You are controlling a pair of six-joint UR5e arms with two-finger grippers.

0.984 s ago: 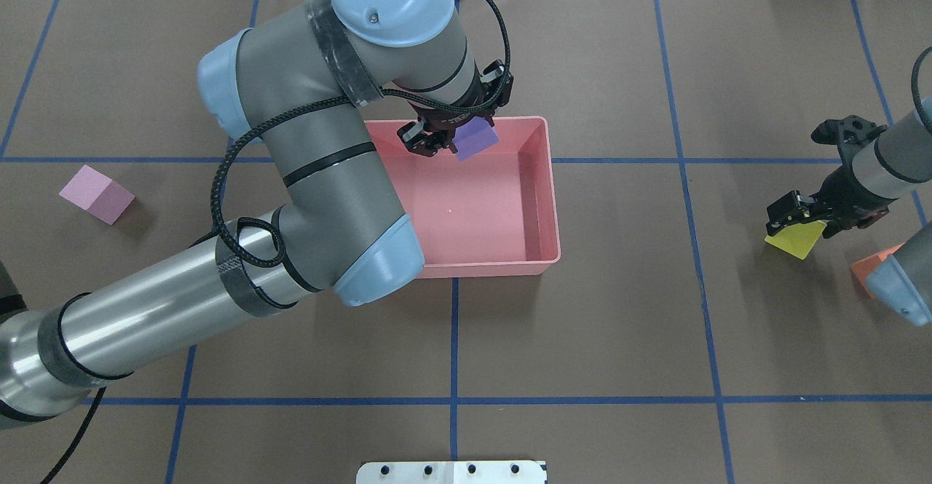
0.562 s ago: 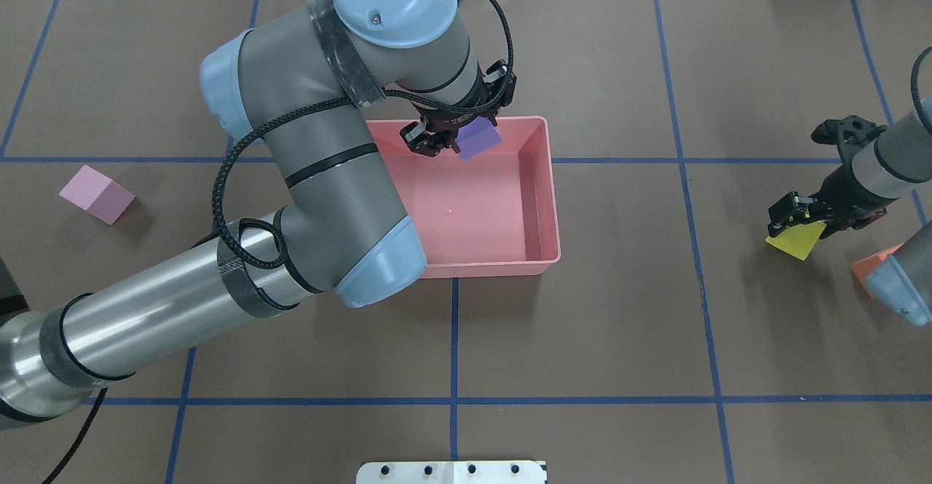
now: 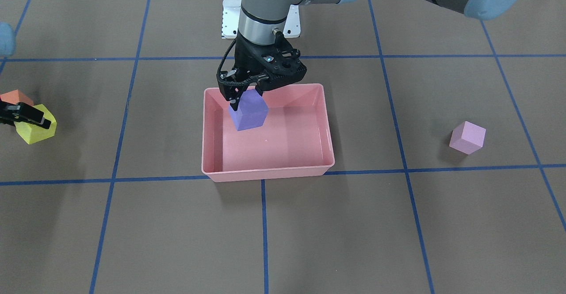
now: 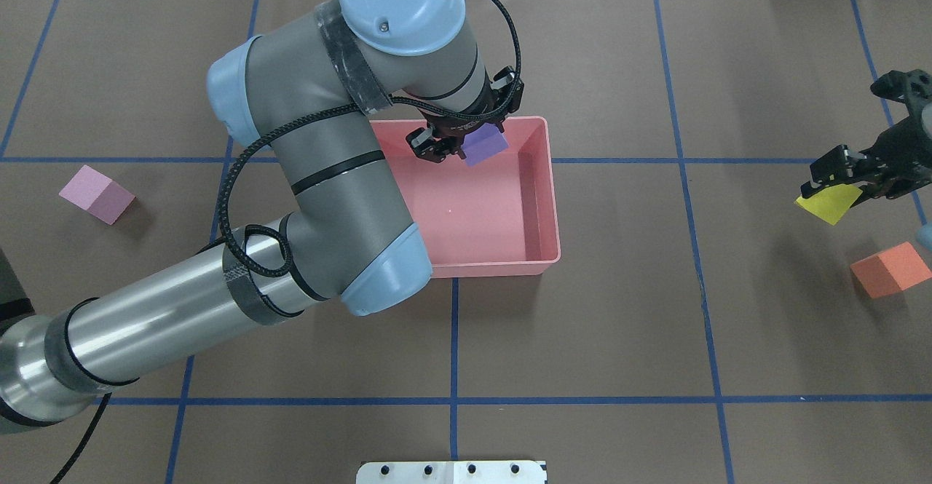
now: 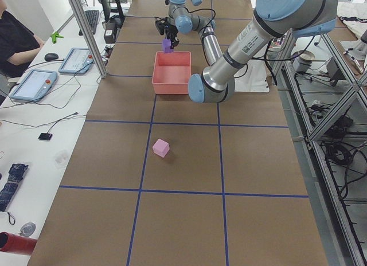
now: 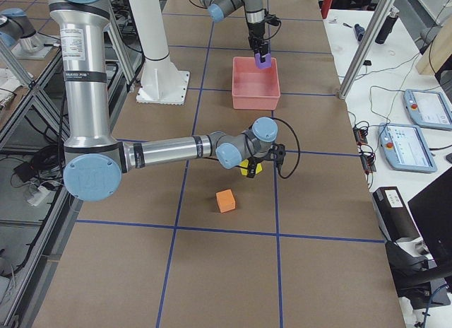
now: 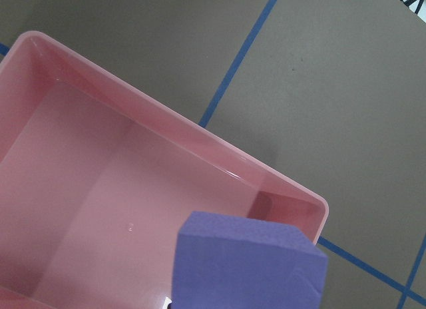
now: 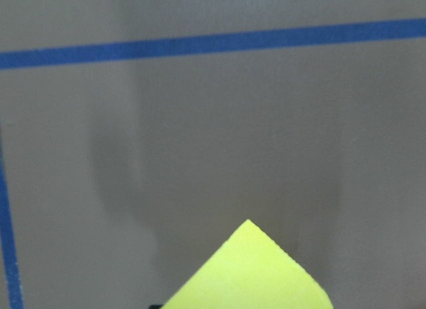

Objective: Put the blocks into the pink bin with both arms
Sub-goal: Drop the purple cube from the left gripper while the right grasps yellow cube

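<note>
My left gripper [image 4: 455, 145] [image 3: 247, 96] is shut on the dark purple block [image 4: 485, 145] [image 3: 248, 113] [image 7: 246, 266] and holds it above the far part of the pink bin [image 4: 542, 251] [image 3: 265, 172] [image 7: 219, 156]. My right gripper [image 4: 848, 178] [image 3: 20, 115] is shut on the yellow block [image 4: 826, 204] [image 3: 35, 128] [image 8: 249, 272] and holds it a little above the table at the right. The orange block [image 4: 890, 269] [image 3: 15, 96] lies on the table near it. The pale pink block [image 4: 96, 193] [image 3: 467, 137] lies at the far left.
Blue tape lines [image 4: 453, 399] grid the brown table. The white pedestal base [image 4: 451, 471] [image 3: 230, 15] stands at the robot's edge. In the left side view an operator [image 5: 17, 39] sits beside tablets [image 5: 74, 59] on a side bench.
My right gripper has risen and moved right and away with the yellow block, uncovering the orange block. My left gripper has shifted slightly right with the purple block over the bin.
</note>
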